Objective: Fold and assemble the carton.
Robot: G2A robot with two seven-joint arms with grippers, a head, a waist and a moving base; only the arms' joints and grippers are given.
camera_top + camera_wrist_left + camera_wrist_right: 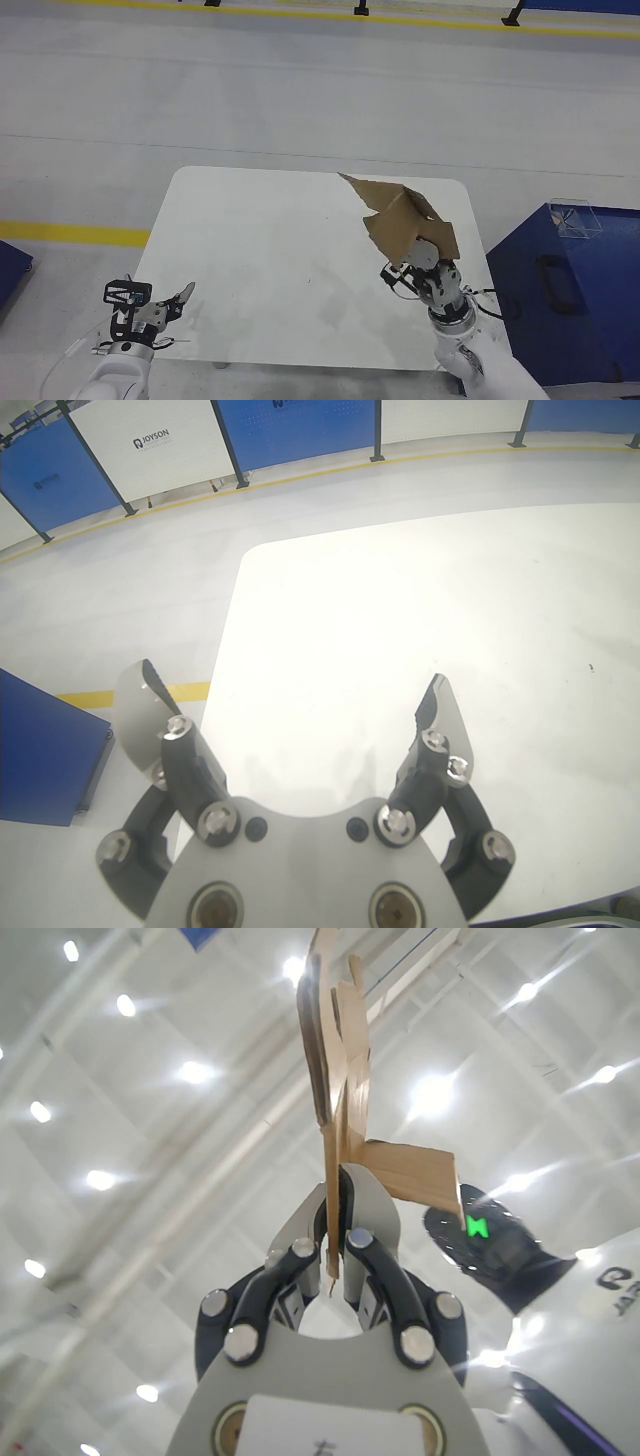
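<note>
We hold the carton [350, 1053] up above the table [260, 270].
Our right gripper [336, 1185] has its fingers clamped on one carton edge, the cardboard rising beyond the fingertips, one flap bent off beside them. Our left gripper [294, 677] has fingers wide apart, table showing between them.

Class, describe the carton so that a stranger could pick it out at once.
Find the white table. Over its right side the right gripper holds the carton aloft. It is the only brown cardboard, flaps splayed.
</note>
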